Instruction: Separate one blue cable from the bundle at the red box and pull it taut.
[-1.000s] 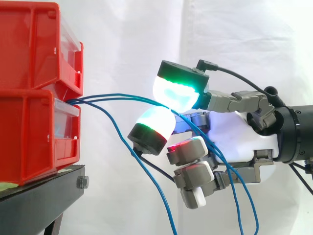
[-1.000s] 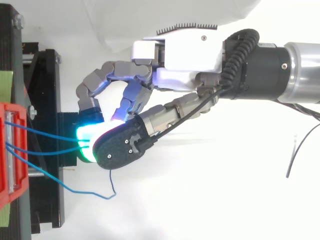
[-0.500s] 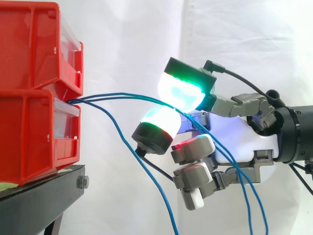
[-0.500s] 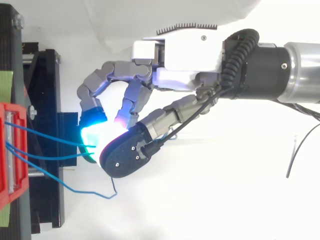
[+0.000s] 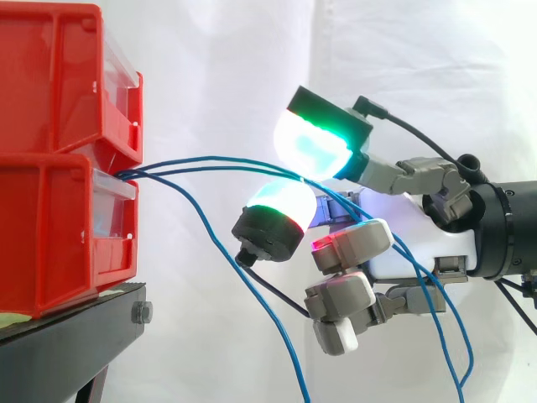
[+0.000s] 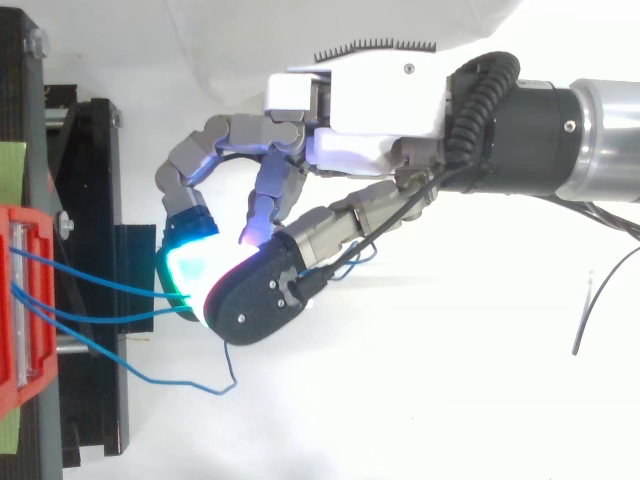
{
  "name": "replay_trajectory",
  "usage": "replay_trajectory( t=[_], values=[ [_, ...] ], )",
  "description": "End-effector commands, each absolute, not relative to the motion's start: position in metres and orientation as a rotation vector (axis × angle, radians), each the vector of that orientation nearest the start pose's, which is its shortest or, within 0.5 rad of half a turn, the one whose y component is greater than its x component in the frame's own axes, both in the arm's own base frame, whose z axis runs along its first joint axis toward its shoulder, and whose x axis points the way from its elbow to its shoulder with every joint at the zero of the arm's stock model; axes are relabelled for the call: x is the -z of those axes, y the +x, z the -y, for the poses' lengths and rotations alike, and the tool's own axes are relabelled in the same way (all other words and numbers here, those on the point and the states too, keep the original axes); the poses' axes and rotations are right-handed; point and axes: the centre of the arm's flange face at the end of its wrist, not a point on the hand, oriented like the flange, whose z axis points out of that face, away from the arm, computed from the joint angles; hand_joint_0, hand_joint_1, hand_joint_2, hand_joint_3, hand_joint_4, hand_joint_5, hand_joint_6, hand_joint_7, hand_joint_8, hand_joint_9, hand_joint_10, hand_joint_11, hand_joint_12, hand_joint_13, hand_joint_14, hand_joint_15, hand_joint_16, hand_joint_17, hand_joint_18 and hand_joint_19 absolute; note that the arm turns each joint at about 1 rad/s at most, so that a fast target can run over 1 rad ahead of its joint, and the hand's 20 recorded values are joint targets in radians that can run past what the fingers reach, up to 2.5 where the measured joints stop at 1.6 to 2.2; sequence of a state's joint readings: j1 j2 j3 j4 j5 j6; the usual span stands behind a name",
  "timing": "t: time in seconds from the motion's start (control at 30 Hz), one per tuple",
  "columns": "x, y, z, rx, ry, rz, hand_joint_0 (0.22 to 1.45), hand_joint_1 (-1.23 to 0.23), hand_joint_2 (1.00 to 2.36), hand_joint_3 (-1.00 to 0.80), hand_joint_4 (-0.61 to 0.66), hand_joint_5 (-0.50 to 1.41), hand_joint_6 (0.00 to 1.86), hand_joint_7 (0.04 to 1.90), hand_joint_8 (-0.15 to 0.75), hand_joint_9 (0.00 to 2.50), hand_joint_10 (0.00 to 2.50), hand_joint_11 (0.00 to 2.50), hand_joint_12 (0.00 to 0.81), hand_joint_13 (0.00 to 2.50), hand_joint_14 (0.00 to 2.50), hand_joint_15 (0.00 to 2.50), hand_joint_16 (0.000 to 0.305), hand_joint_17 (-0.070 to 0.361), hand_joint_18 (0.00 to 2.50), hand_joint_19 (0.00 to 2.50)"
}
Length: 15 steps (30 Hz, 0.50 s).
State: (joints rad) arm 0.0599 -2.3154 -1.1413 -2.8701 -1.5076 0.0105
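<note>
- In the side view the hand [image 5: 403,243] reaches in from the right, level with the lower of two stacked red bins [image 5: 50,235] on a black stand [image 5: 67,344], before a white curtain [image 5: 218,67].
- This view shows the heights. Three blue cables [image 5: 210,158] leave the front of the lower bin. Two run almost level to the hand, and a third cable [image 6: 170,384] slopes steeply down to the bottom edge.
- The fingers are curled. Two glowing green-white fingertips [image 5: 315,147] face each other, one above and one below, and close on the two level cables with only a slim gap between them.
- Past that pinch the two cables drop across the lower curled fingers, one of which shows a red glow, and hang slack to the bottom edge.
- The top view shows the spacing across the stand. The two held cables lie side by side and apart, and enter under the black back of the uppermost pad.
- From above, the third cable runs out from the bin, clear of the other two, and bends into a hook below the hand.
- The top view also shows a green strip [image 6: 12,160] on the stand beside the bins.
- The side view shows a clear panel [image 5: 113,214] on the lower bin's front.
</note>
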Motion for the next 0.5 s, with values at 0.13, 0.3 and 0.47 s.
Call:
replay_trajectory(
  t=[0.13, 0.3, 0.47],
  values=[
    [-0.2493, 0.7626, 0.0931, -1.191, 1.249, -1.236, 0.46, -0.51, 1.00, -0.50, 0.03, -0.10, 0.84, 1.15, 0.334, 1.37, 0.03, 1.18, 0.413, 1.21, 0.03, 1.13, 0.064, 0.144, 0.88, 0.93],
    [-0.2489, 0.7631, 0.0931, -1.191, 1.249, -1.236, 0.48, -0.74, 1.00, -0.50, 0.04, -0.12, 0.85, 1.15, 0.307, 1.30, 0.03, 1.24, 0.394, 1.19, 0.03, 1.14, 0.062, 0.140, 0.84, 0.93],
    [-0.2489, 0.7632, 0.0919, -1.192, 1.249, -1.237, 0.62, -0.93, 1.00, -0.50, 0.06, -0.24, 0.90, 1.03, 0.273, 1.05, 0.03, 1.25, 0.358, 1.08, 0.03, 1.13, 0.058, 0.130, 0.72, 0.90]
  ],
)
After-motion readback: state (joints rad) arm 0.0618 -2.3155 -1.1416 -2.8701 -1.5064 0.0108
